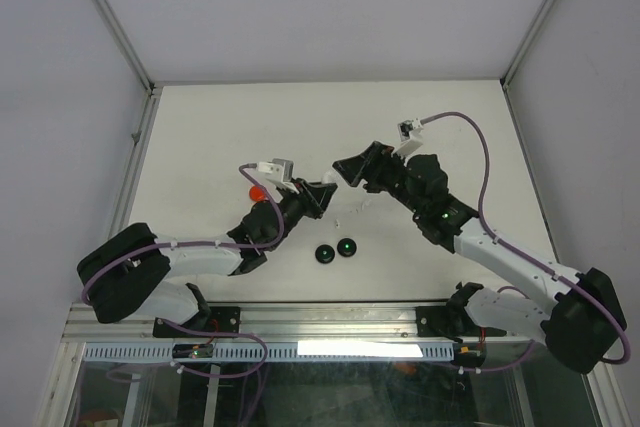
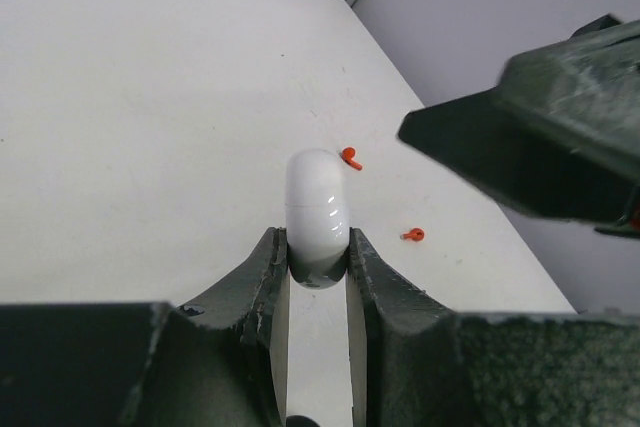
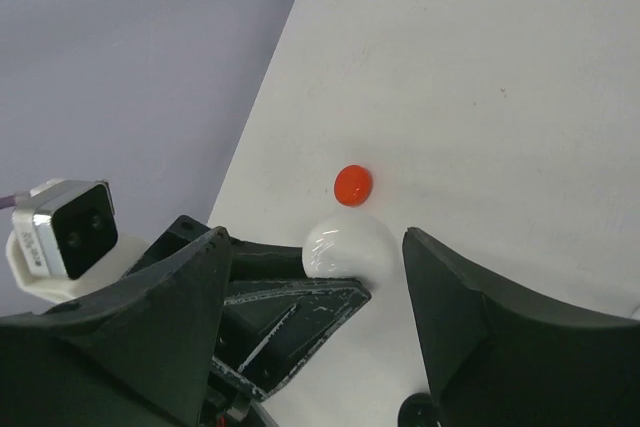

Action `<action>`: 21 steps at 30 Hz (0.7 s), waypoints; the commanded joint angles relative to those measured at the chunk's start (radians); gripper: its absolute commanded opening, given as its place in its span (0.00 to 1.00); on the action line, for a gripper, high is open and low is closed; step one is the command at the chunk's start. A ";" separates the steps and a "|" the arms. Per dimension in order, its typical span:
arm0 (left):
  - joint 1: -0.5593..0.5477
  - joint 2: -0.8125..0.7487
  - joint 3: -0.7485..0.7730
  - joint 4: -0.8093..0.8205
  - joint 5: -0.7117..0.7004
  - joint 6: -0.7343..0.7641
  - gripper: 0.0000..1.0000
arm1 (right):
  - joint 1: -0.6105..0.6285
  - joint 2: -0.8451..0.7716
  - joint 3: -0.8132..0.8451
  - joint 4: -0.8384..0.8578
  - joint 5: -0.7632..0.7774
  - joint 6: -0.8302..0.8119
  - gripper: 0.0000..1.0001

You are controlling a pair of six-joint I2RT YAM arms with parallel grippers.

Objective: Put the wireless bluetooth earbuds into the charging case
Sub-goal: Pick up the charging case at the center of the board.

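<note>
My left gripper (image 2: 317, 247) is shut on a glossy white charging case (image 2: 317, 205), gripping its near end; the lid seam shows and the case is closed. Beyond the case, two tiny red earbuds (image 2: 350, 158) (image 2: 413, 235) lie on the table. My right gripper (image 3: 312, 239) stands open, its fingers (image 3: 470, 317) wide on either side of the white case (image 3: 350, 245) without touching it. From above, the left gripper (image 1: 320, 197) and right gripper (image 1: 342, 169) meet tip to tip at mid-table, and the case shows between them.
A red round disc (image 3: 352, 184) lies just beyond the case, also seen beside the left arm (image 1: 256, 192). Two black round discs (image 1: 324, 254) (image 1: 346, 246) sit nearer the front. The white table (image 1: 200, 127) has raised rails along its sides.
</note>
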 commanded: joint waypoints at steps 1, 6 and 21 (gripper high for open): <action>0.054 -0.064 -0.059 0.185 0.156 0.000 0.00 | -0.077 -0.054 0.040 0.067 -0.214 -0.211 0.72; 0.141 -0.113 -0.113 0.258 0.385 -0.019 0.00 | -0.166 -0.070 0.091 -0.048 -0.438 -0.375 0.72; 0.270 -0.175 -0.114 0.387 0.927 -0.087 0.00 | -0.193 -0.015 0.160 -0.092 -0.921 -0.620 0.55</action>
